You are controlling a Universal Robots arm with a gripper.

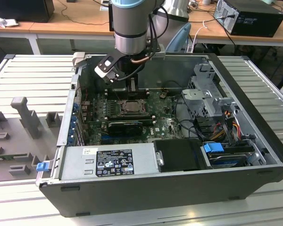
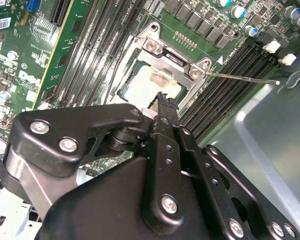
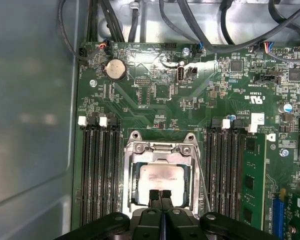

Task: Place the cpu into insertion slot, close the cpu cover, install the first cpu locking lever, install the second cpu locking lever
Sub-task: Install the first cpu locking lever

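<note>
Jaws drawn together on nothing, my gripper (image 3: pixel 160 194) hangs at one edge of the cpu (image 3: pixel 162 177), deep inside the open computer case (image 1: pixel 262 141). The chip lies flat in the insertion slot (image 3: pixel 135 186), its dull grey top framed by the window of the cpu cover (image 3: pixel 162 148), which appears to lie down over it. I cannot tell whether my tips press on the metal or hover just above it.

In the second wrist view a thin wire locking lever (image 2: pixel 242 78) juts away from the socket's corner over the memory slots (image 2: pixel 225 92), and looks unlatched.

The chip reads as light, stiff and thin, and I judge it easily harmed: a skewed push could bend the fine contacts beneath it. Seated as it is, it should be left alone. If handled at all, it wants holding by two opposite edges, never across the top.

The cover looks like stiff sheet metal on a hinge, best pushed on its solid rim rather than through the window. The lever is probably springy and smooth, apt to slip off a fingertip, so I would bear on it near its free end, where the leverage is greatest.

Around the socket, the green motherboard (image 3: pixel 155 107) is crowded with small parts that a stray tip could knock.
</note>
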